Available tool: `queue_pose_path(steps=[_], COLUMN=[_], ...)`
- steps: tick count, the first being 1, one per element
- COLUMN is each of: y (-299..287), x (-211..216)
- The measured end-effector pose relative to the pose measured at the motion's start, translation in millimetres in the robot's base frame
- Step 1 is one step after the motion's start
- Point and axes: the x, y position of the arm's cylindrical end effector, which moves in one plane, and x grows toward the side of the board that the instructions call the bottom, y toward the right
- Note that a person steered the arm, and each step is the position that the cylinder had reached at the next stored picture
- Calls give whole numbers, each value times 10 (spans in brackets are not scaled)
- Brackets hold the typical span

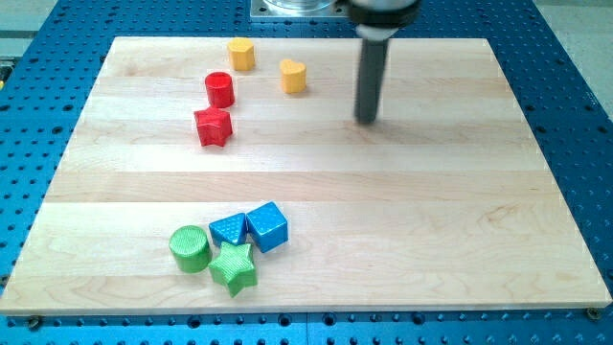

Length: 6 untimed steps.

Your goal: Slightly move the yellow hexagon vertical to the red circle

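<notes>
The yellow hexagon (240, 54) sits near the view's top, just up and right of the red circle (219, 89). A red star (214, 126) lies right below the red circle. A yellow heart (293, 76) sits to the right of the hexagon. My tip (366, 120) rests on the board well to the right of these blocks, about level with the red star, touching none of them.
Near the view's bottom a green circle (190, 248), a green star (234, 267), a blue block (228, 230) and a blue cube (267, 226) cluster together. The wooden board (431, 211) lies on a blue perforated table.
</notes>
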Motion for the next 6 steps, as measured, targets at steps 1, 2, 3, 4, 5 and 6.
queue_pose_path(steps=[1,2,3,4,5,6], y=[-563,-997,-1333,-1726,-1922,-1362], x=[-786,-896,-897,-897,-877,-694])
